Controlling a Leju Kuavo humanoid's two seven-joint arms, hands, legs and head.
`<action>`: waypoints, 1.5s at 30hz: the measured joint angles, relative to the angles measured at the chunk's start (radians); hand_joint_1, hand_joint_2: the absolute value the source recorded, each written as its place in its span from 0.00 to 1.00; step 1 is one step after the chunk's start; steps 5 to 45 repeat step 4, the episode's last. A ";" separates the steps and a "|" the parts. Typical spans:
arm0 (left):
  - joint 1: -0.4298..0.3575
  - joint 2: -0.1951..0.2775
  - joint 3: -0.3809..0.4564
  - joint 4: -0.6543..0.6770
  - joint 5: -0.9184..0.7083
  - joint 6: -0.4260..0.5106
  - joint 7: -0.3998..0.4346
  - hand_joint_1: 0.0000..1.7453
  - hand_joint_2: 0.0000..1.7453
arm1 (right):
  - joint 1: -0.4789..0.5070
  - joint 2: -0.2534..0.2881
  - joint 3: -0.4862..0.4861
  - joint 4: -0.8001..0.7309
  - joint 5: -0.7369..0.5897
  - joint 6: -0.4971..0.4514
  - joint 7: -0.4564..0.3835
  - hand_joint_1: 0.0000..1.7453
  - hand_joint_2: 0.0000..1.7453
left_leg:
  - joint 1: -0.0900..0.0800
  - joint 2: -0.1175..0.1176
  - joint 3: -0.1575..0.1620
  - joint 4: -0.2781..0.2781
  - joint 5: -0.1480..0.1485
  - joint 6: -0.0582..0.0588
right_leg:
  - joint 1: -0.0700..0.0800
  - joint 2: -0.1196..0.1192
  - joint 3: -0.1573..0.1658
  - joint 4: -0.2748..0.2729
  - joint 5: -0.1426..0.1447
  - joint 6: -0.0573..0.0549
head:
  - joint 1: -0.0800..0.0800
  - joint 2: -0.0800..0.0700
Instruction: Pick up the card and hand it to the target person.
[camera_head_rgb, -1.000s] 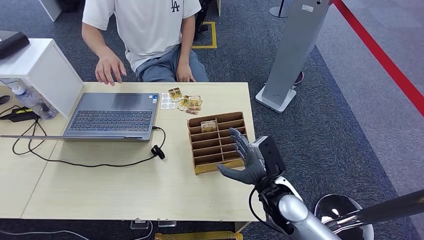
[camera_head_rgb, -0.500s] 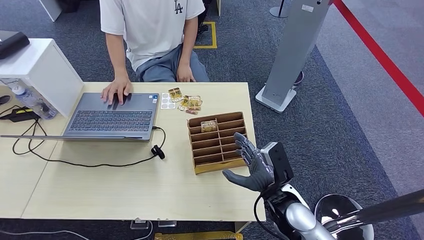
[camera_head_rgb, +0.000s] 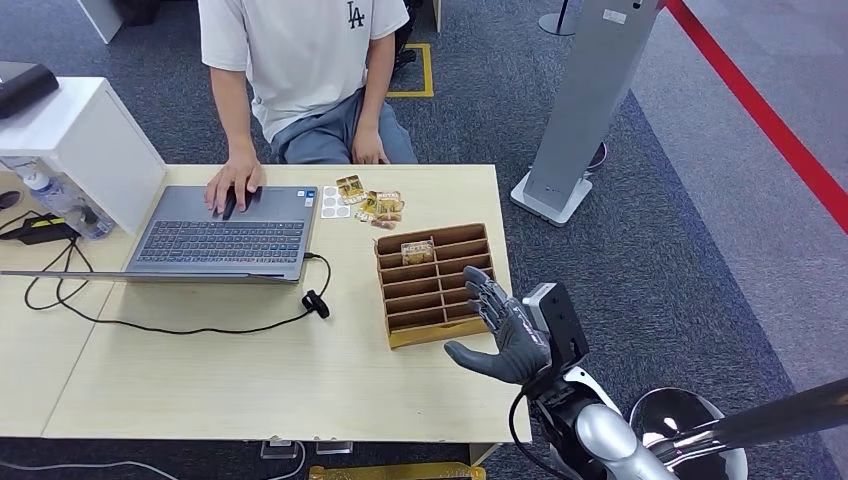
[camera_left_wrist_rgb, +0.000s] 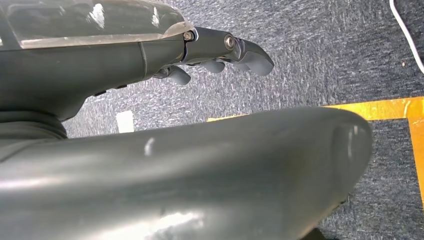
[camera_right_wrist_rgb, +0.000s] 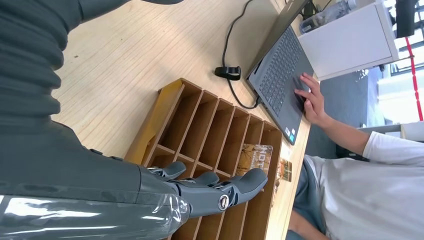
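Right hand: we see our right hand (camera_head_rgb: 505, 330) hovering by the near right corner of the wooden organiser (camera_head_rgb: 436, 283), fingers spread and thumb out, holding nothing.
Right hand, wrist view: our fingers (camera_right_wrist_rgb: 235, 191) stretch over the organiser's compartments without touching the card.
Left hand: our left hand (camera_left_wrist_rgb: 220, 52) hangs above grey carpet, fingers held open, nothing in it that we can see.
Card: the card (camera_head_rgb: 417, 251) stands in a compartment of the organiser's second row from the far side, on the left side, well apart from our right hand.
Organiser: it sits on the bench (camera_head_rgb: 260, 380) near the right edge, its other compartments bare.
Loose cards: a small scatter of cards (camera_head_rgb: 372, 203) lies on the bench beyond the organiser, beside the laptop.
Laptop: the laptop (camera_head_rgb: 225, 235) lies open to the left of the organiser, a black cable (camera_head_rgb: 190, 325) trailing in front of it.
Person: a person (camera_head_rgb: 305, 75) in a white shirt sits at the far side of the bench, one hand on the laptop.
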 joint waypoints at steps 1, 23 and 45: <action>0.000 0.000 0.000 0.000 0.000 0.000 0.002 0.00 0.00 | 0.000 0.000 0.000 0.000 0.000 0.001 0.000 0.00 1.00 | 0.000 0.000 0.000 0.000 0.000 0.000 | 0.000 0.000 0.000 0.000 0.000 0.000 | 0.000 0.000; 0.000 0.001 0.000 0.000 0.001 0.000 0.007 0.00 0.00 | -0.002 0.000 0.000 0.000 -0.001 0.003 0.000 0.00 1.00 | 0.000 0.000 0.000 0.000 0.000 0.000 | 0.000 0.000 0.000 0.000 0.000 0.000 | 0.001 0.000; 0.000 0.001 0.000 0.000 0.001 0.000 0.007 0.00 0.00 | -0.002 0.000 0.000 0.000 -0.001 0.003 0.000 0.00 1.00 | 0.000 0.000 0.000 0.000 0.000 0.000 | 0.000 0.000 0.000 0.000 0.000 0.000 | 0.001 0.000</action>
